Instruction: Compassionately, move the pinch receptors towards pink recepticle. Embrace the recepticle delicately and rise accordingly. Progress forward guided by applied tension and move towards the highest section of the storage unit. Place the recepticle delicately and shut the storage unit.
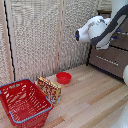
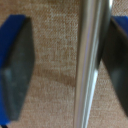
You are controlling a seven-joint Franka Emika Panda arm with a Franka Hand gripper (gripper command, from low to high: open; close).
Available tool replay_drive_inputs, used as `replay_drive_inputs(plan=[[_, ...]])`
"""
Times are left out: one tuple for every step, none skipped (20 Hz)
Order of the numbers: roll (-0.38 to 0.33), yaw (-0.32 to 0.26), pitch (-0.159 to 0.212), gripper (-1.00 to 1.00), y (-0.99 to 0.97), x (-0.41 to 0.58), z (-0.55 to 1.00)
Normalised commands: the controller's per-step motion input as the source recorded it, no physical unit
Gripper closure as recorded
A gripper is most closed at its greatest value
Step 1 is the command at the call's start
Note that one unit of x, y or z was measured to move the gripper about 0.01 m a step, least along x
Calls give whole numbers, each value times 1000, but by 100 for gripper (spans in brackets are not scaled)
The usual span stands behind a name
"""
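Exterior view, light wooden floor (image 1: 95,100), woven screen wall (image 1: 40,35), dresser (image 1: 107,60), tool (image 2: 67,65) open astride silver bar handle (image 2: 87,65)

Basket (image 1: 22,102): red, pale blue rim. Bowl (image 1: 63,77): plain red. Box (image 1: 49,88): red and yellow print (details blurred). Arm (image 1: 97,30): white. Dresser (image 1: 110,59): dark brown, silver bar handle (image 2: 89,64). Fingers (image 2: 15,70): dark, blue-edged.

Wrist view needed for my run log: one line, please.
gripper: open | straddles silver bar handle | no contact | pink cup: unseen
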Motion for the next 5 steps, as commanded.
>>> replay_drive_inputs(plan=[[-32,-112,0,-100,454,274,-109],[-50,-131,0,-100,606,343,-143],[-32,-121,0,-100,677,294,-237],[-12,-126,0,-100,703,274,-254],[-4,-126,2,-100,680,289,-226]])
